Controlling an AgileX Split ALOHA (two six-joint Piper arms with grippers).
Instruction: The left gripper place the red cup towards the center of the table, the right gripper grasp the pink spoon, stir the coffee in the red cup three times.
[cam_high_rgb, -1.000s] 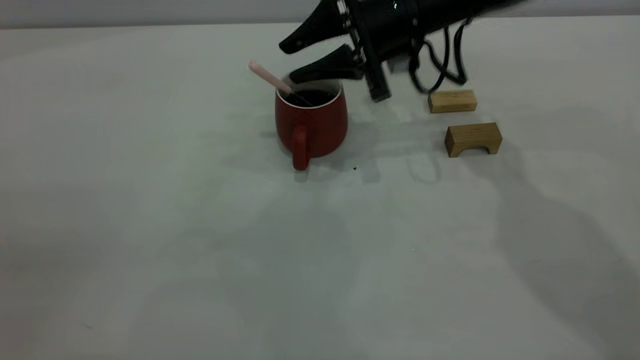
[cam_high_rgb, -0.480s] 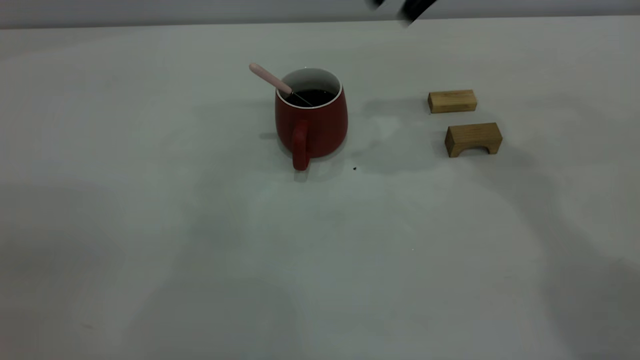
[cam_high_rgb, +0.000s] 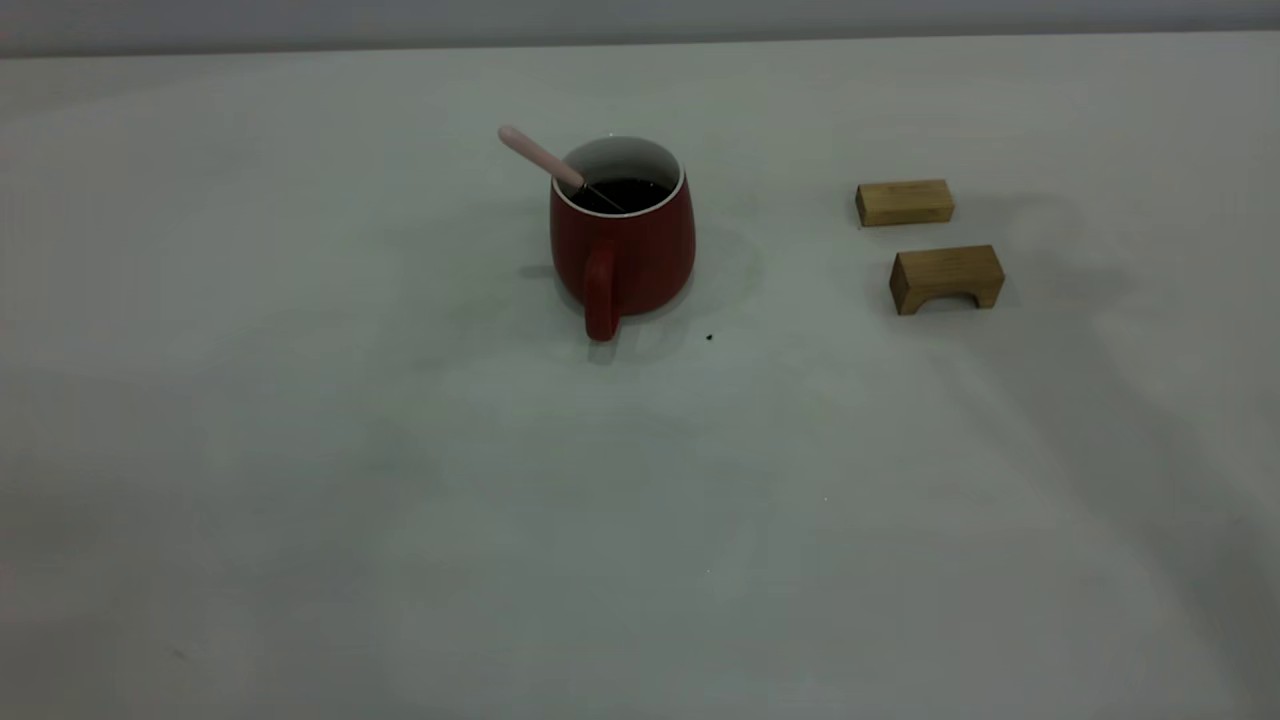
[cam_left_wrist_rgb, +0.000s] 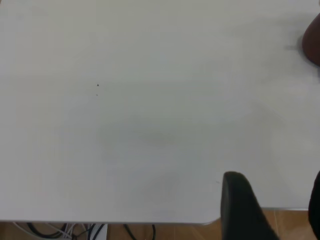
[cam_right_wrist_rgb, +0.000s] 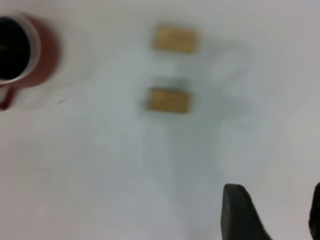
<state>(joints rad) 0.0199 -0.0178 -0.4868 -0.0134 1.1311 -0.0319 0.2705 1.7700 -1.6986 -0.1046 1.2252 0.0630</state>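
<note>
Both claws off the cup; pink spoon left standing in the coffee.

Right gripper (cam_right_wrist_rgb: 272, 212) shows only in its wrist view, fingers apart, up over bare table (cam_high_rgb: 400, 480), well clear of the red cup (cam_high_rgb: 622, 240). Left gripper (cam_left_wrist_rgb: 272, 207) sits near the table's edge, fingers apart, the cup far off at its view's edge. A second ago the right claw hung open just above the cup's rim; since then it has left the exterior view. Cup, upper centre of the frame, handle toward the lower edge. Pink spoon (cam_high_rgb: 545, 158) leans on the rim, long axis slanting from upper left down into the coffee (cam_high_rgb: 622, 194). Two wooden blocks (cam_high_rgb: 945, 278) lie at upper right, unmoved.
</note>
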